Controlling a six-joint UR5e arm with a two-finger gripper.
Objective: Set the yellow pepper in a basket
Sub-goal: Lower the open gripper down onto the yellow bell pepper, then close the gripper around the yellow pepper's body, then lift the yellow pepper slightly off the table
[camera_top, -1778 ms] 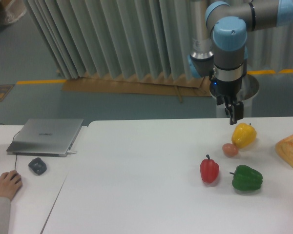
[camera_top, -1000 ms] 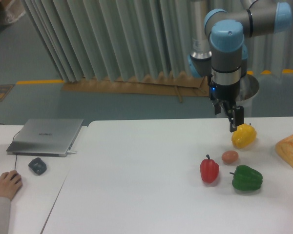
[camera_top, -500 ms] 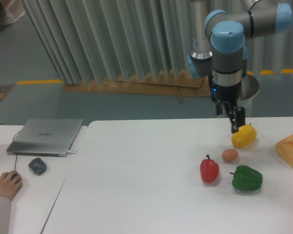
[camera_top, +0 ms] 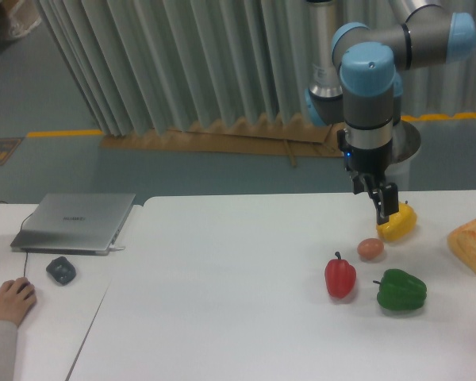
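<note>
Nearest you, at the left edge, a person's hand is resting on the gray side desk, with a dark mouse-like object lying just beyond it. On the white desk, toward the right front, a green pepper is sitting, and a red pepper is standing upright just to its left, the two apart. Slightly farther back, between them, a small pinkish-brown ball is lying, close to the yellow pepper but whether touching it you cannot tell. At the far right edge an orange-tan lumpy piece is sitting, partly cut off by the frame. A closed silver laptop is lying flat on the side desk at the left.

The yellow pepper is resting on the white desk behind the ball, near the back edge on the right. Your robot's hand is pointing down at the pepper's left upper side, its dark fingers overlapping the fruit; whether they are apart, together, or clamped on the pepper you cannot tell from this view.

Behind the desk, pale pleated curtains are hanging above a teal floor.
</note>
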